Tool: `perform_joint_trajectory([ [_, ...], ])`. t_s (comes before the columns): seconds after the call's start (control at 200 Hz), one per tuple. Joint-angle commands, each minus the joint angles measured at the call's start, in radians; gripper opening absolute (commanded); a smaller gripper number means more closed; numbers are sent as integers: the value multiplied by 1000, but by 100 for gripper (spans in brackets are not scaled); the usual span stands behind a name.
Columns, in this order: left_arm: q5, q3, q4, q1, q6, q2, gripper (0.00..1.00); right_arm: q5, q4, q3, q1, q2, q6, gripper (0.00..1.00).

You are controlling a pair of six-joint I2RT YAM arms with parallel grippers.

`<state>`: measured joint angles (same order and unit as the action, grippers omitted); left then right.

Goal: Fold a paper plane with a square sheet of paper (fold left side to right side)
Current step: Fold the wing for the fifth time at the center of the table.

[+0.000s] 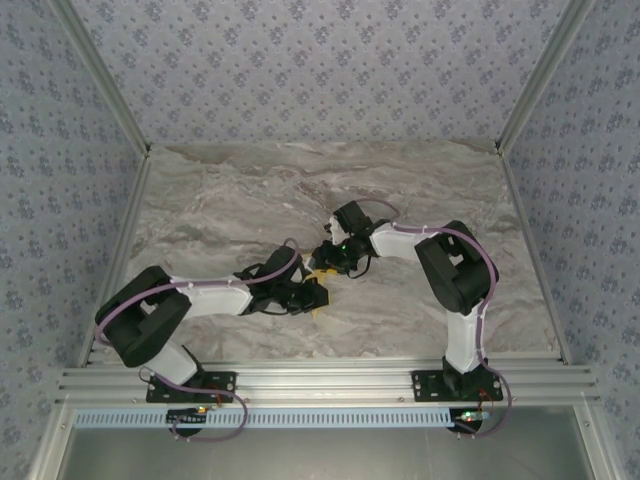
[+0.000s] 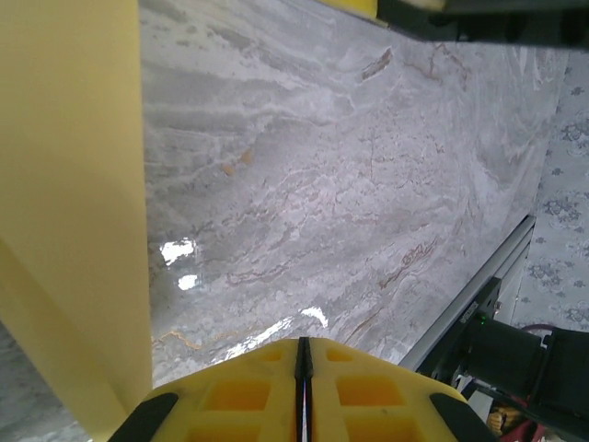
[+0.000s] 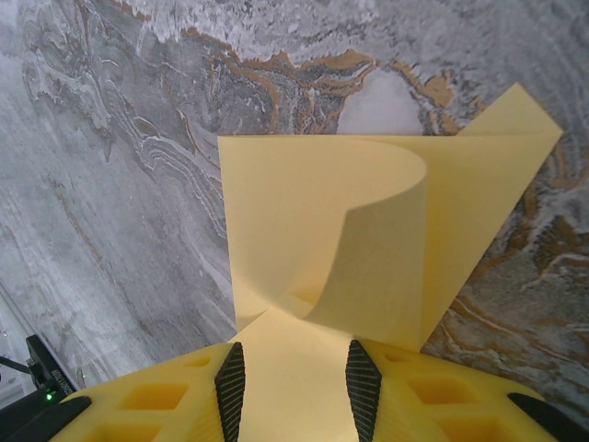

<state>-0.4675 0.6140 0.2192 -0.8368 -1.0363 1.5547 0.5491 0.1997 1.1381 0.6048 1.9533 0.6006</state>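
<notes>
The square sheet of paper is plain yellow and curled over on itself, one part rising in a loop above the marble table. One flat part of it runs back between the fingers of my right gripper, whose jaws stand apart; the black pads flank the paper. My left gripper has its jaws together with nothing visible between them, and the sheet stands as a tall yellow wall just to its left. From above, the left gripper and right gripper meet near the table's middle.
Aluminium rails border the table's near edge, with slanted posts at both back sides and patterned walls behind. A rail and an arm's base lie to the right of the left gripper. Bare marble stretches behind the grippers.
</notes>
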Motion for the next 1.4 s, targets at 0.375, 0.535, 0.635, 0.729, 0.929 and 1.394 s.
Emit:
perform_joint_trajectory([
  [0.375, 50, -17, -55, -4, 24, 24, 10, -100, 145, -20, -7, 71, -26, 41],
  [0.535, 62, -33, -63, -2, 22, 21, 10, -101, 150, -20, -7, 73, -27, 41],
  [0.635, 63, -39, -65, -4, 23, 21, 10, -103, 150, -20, -7, 74, -28, 41],
  [0.729, 64, -43, -68, -2, 25, 21, 10, -103, 152, -17, -7, 75, -27, 41],
  [0.929, 70, -54, -72, -3, 19, 11, 10, -105, 154, -18, -7, 73, -29, 41],
  [1.394, 61, -99, -53, -8, 4, -5, 10, -102, 160, -9, -7, 85, -30, 41],
])
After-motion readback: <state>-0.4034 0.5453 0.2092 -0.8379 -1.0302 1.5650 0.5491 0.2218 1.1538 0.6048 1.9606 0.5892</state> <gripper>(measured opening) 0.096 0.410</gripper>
